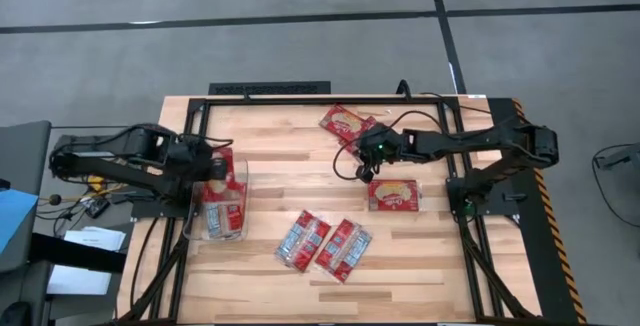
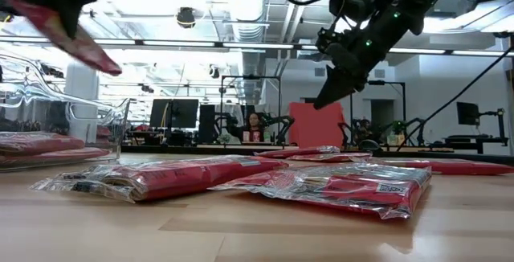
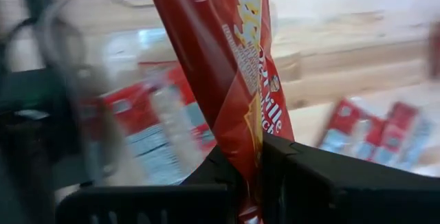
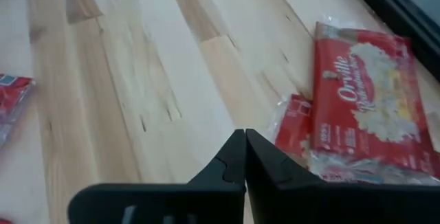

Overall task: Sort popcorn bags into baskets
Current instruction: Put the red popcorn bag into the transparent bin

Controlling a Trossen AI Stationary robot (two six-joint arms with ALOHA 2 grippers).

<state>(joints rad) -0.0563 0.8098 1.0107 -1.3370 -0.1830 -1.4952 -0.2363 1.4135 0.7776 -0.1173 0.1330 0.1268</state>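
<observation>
Reaching over the clear plastic rectangular tub [image 1: 226, 206] at the table's left, left gripper [image 3: 256, 176] clamped on one red flat popcorn packet [image 3: 227, 66], tilted. Hovering mid-table, right gripper [image 4: 244, 157] pinched closed, empty. Five packets counted loose on the wood; tub contents blurred, uncountable.

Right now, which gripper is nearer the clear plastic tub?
Left. The left gripper hangs over the clear plastic tub, shut on a red popcorn packet. The right gripper hangs shut, empty, far off toward the table's other side.
</observation>
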